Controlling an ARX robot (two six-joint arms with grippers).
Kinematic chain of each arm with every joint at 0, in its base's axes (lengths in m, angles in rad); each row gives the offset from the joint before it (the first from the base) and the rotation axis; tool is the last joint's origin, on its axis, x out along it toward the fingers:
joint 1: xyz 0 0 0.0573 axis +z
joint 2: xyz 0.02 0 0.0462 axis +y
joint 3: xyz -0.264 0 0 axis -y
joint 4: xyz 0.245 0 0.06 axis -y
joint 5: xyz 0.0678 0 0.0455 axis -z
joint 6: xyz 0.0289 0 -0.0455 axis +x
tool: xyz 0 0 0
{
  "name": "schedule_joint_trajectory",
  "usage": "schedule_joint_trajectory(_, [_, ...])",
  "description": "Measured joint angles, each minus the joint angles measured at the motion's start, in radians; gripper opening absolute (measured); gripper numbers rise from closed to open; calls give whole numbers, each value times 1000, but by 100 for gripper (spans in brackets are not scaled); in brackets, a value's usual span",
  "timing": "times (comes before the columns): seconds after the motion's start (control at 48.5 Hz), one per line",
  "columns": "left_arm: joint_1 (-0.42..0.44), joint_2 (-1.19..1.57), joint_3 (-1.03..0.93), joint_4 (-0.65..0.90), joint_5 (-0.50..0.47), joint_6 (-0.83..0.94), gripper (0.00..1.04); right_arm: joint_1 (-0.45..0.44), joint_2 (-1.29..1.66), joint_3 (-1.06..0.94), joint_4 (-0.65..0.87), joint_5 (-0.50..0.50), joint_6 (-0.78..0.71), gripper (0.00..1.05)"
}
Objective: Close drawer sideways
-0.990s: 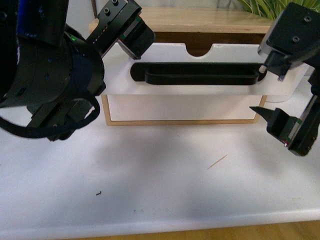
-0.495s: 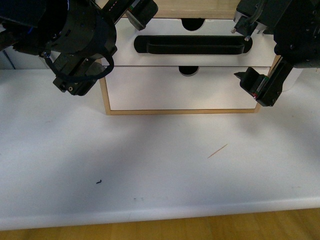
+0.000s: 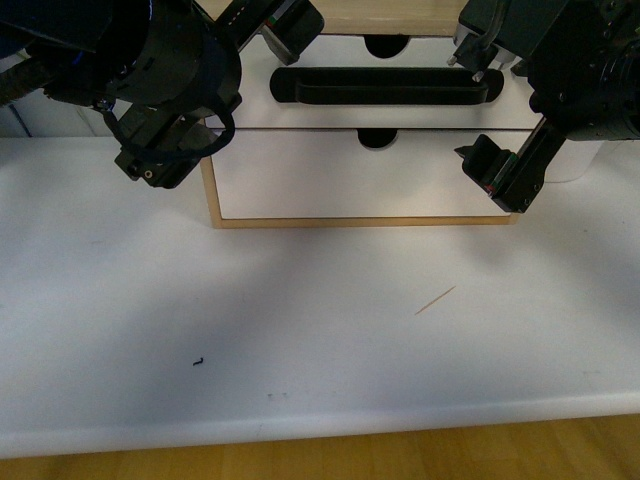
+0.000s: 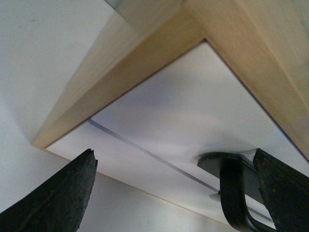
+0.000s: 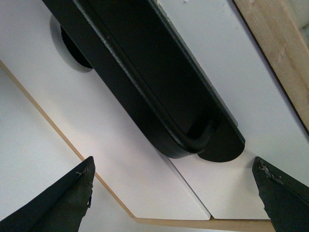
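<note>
The drawer [image 3: 330, 110] is the upper one in a wooden cabinet, white-fronted with a long black bar handle [image 3: 385, 85] and a half-round notch [image 3: 385, 45]. Its front sits level with the plain white drawer [image 3: 300, 180] below it. My left gripper [image 3: 225, 100] is open at the cabinet's left end, one finger [image 3: 290, 22] by the handle's left tip. My right gripper [image 3: 485, 115] is open at the handle's right end. The left wrist view shows the left gripper [image 4: 176, 193], the handle's end [image 4: 234, 193] and the drawer front [image 4: 193, 96]. The right wrist view shows the right gripper [image 5: 176, 193] and the handle [image 5: 145, 82].
The cabinet stands at the back of a white table [image 3: 300, 300]. A thin wooden sliver [image 3: 435, 300] and a small black speck [image 3: 198, 362] lie on it. The table's front edge [image 3: 320, 440] runs along the bottom. A white object [image 3: 582, 160] stands right of the cabinet.
The drawer stuck far out of the cabinet a second ago; it has slid back in, level with the lower drawer. Both grippers moved back toward the cabinet with it.
</note>
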Motion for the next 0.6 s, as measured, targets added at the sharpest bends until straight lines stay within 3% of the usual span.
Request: schedule_joint_trajectory(0.598, [70, -310, -342, 36, -156, 35, 99, -39, -409, -376, 76, -75, 129, 96])
